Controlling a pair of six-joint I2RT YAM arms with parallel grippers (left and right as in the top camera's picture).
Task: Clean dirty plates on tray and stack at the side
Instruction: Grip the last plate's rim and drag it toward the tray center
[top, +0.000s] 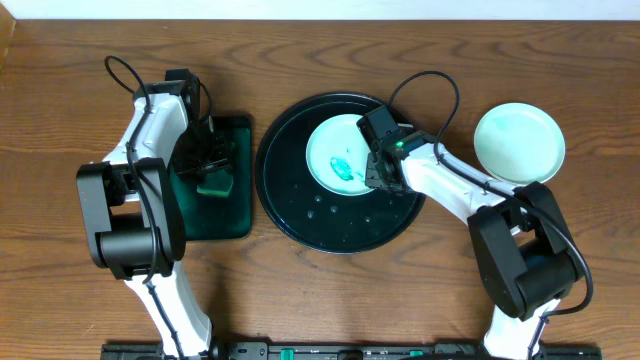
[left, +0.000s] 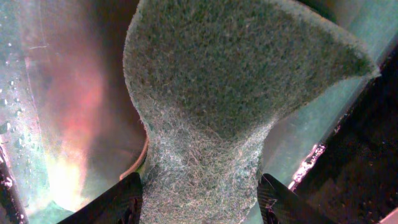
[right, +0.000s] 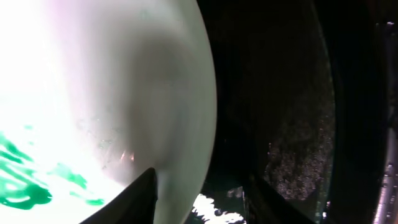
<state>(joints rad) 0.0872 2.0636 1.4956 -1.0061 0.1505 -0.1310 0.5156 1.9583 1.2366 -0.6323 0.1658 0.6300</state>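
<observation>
We count two small round pale-aqua plates: the teal-smeared plate (top: 338, 160) on the one large round glossy black tray (top: 300, 215) mid-tabletop, and the clean plate (top: 518, 143) near the right edge. They are probably stiff, wet-slick and breakable, so we would grip the rim. Our right hand (top: 376, 172) straddles the smeared rim; it is not clamped. Our left hand (top: 213, 168) is part open around one soft green scouring sponge (left: 211, 93).

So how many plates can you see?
2. One smeared plate lies on the black tray; one clean-looking plate sits on the table to its right. Another could be stacked underneath, unseen.
</observation>
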